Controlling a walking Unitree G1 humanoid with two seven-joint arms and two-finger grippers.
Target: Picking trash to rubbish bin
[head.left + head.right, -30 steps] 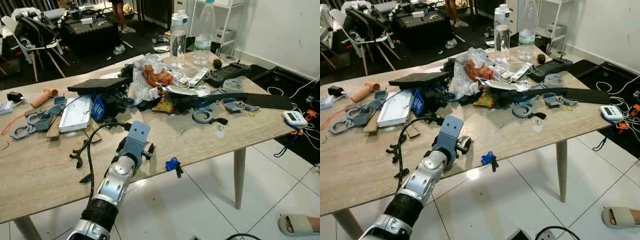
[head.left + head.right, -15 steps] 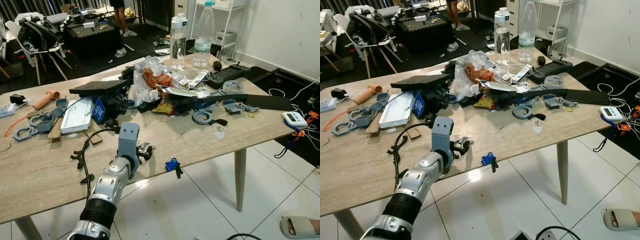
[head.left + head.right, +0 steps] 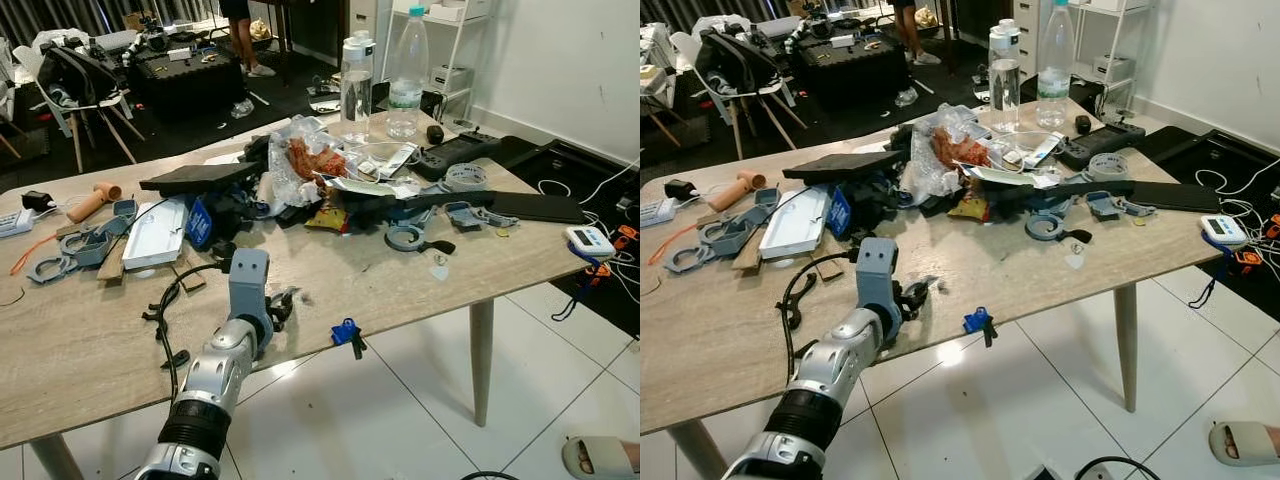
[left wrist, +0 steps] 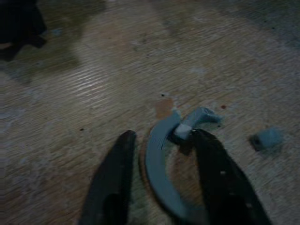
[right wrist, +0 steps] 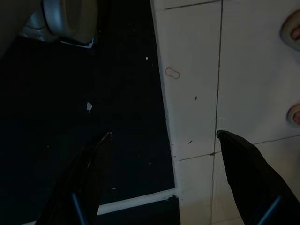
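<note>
My left gripper (image 3: 277, 304) rests low on the wooden table (image 3: 80, 340) near its front edge, fingers open. Between the fingers (image 4: 112, 178) in the left wrist view lies a curved grey-blue plastic piece (image 4: 161, 168), flat on the wood; a small grey chunk (image 4: 266, 138) sits beside it. A heap of crumpled clear wrappers and food packets (image 3: 310, 155) lies at the table's middle back. My right gripper (image 5: 164, 135) hangs open over white floor tiles (image 5: 197, 70) and a dark mat.
Two plastic bottles (image 3: 356, 85) stand at the back. A white tray (image 3: 155, 230), a black cable (image 3: 165, 310), a tape roll (image 3: 405, 235) and a black slab (image 3: 535, 203) crowd the table. A blue clip (image 3: 345, 332) hangs at the front edge. A person's sandalled foot (image 3: 600, 455) is at the lower right.
My left wrist has turned upright and the gripper has shifted a little to the left and settled onto the table around the grey piece. The head camera has shifted slightly.
</note>
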